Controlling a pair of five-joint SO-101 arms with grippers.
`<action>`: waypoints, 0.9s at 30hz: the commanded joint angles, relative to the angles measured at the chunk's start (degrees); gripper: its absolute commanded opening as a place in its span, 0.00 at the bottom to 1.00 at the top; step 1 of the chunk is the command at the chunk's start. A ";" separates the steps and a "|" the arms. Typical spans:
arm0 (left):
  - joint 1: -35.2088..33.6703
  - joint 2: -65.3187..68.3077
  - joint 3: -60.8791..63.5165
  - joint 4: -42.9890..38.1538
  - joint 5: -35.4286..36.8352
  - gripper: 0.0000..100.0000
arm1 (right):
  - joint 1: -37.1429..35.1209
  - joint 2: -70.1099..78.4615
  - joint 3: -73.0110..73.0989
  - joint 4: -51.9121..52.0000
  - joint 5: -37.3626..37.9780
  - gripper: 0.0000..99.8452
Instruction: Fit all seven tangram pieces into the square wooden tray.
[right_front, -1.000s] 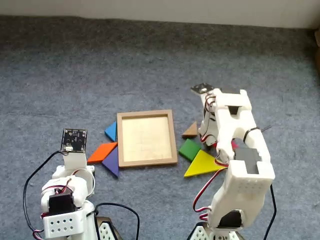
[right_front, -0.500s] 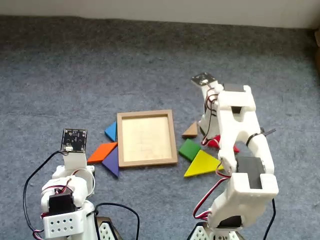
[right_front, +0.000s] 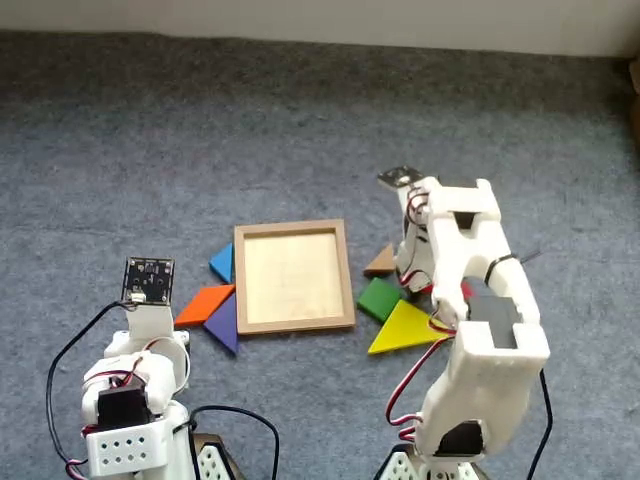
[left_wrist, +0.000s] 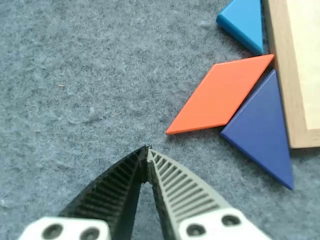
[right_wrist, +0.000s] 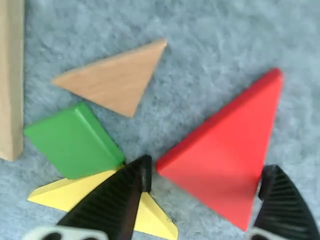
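The square wooden tray (right_front: 293, 227) lies empty at mid-table. Against its left side lie a light blue triangle (right_front: 222, 262), an orange parallelogram (right_front: 203, 305) and a dark blue triangle (right_front: 224, 322). To its right are a tan triangle (right_front: 381, 262), a green square (right_front: 380, 298) and a yellow triangle (right_front: 405, 328). The right arm (right_front: 460, 240) covers most of the red triangle (right_wrist: 225, 155). My right gripper (right_wrist: 206, 175) is open, one finger on each side of that piece. My left gripper (left_wrist: 147, 152) is shut and empty, over carpet short of the orange parallelogram (left_wrist: 220, 95).
Everything rests on grey-blue carpet (right_front: 200, 130), with wide free room beyond the tray. The left arm's base (right_front: 130, 420) and the right arm's base (right_front: 470, 430) stand at the near edge. In the right wrist view the tray's rim (right_wrist: 10, 75) lies just past the green square (right_wrist: 72, 142).
Half a second ago the right arm stretched farther out, showing more of the red triangle. It has come back over that piece. The left arm and all pieces stayed put.
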 joint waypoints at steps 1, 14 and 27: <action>-0.48 -2.68 1.19 0.26 -0.53 0.01 | -0.57 0.40 -0.31 -1.36 0.35 0.33; -0.48 -2.68 1.19 0.26 -0.53 0.01 | 0.92 -1.19 -0.40 -2.07 0.79 0.15; -0.48 -2.68 1.19 0.26 -0.53 0.01 | -2.77 -23.25 1.27 1.71 0.35 0.15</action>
